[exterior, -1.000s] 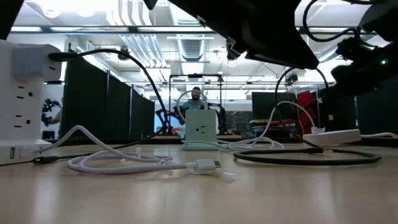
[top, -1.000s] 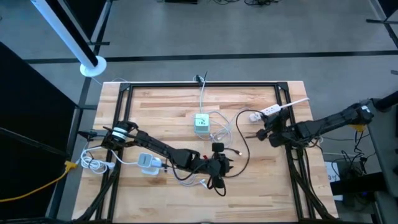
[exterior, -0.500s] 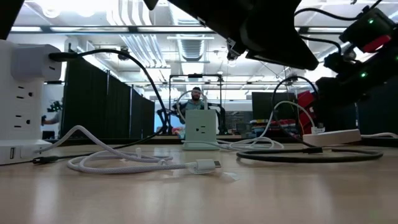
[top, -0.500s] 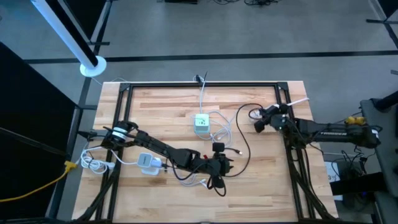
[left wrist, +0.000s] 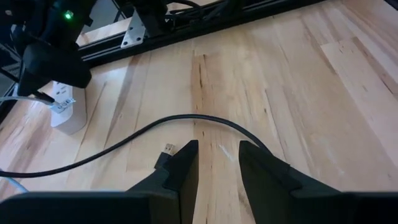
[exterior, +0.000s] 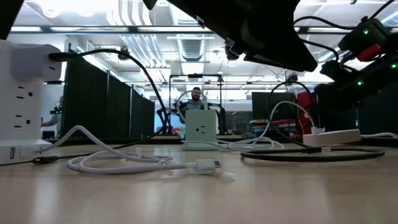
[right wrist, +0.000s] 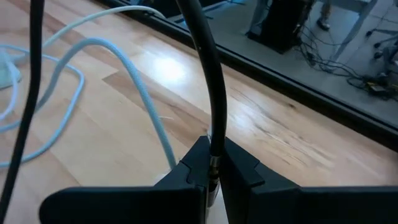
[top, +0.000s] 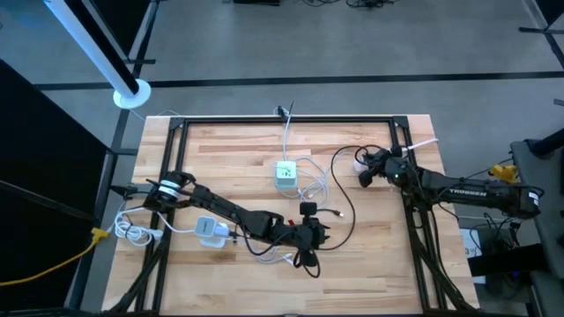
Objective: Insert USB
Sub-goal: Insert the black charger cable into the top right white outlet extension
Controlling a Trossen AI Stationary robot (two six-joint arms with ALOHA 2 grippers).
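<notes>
So the right tool (right wrist: 211, 169) is clamped tight on a black cable (right wrist: 205, 74), and you can see the cable running straight up out from between its fingers in the right wrist view. From above, that tool (top: 366, 172) sits over the far right part of the desk (top: 247, 150), right next to a white power strip (top: 388, 155) by the frame rail.

The left tool (left wrist: 214, 163) is down near the front middle of the desk, fingers parted a little with nothing between them. Just ahead of its fingertips lies the black cable's loose end, a small USB plug (left wrist: 168, 149), flat on the wood and not touching the fingers. The cable curves across right in front of that tool.

Further out from the left tool there's a small mint-green charger block (top: 285, 173) in the middle of the desk with white cables (top: 315, 180) looped beside it. A white adapter (top: 209, 231) sits back along the left arm, on the near left side of the desk.

In the low view a white cable with its plug (exterior: 205, 165) lies on the desk in front.
</notes>
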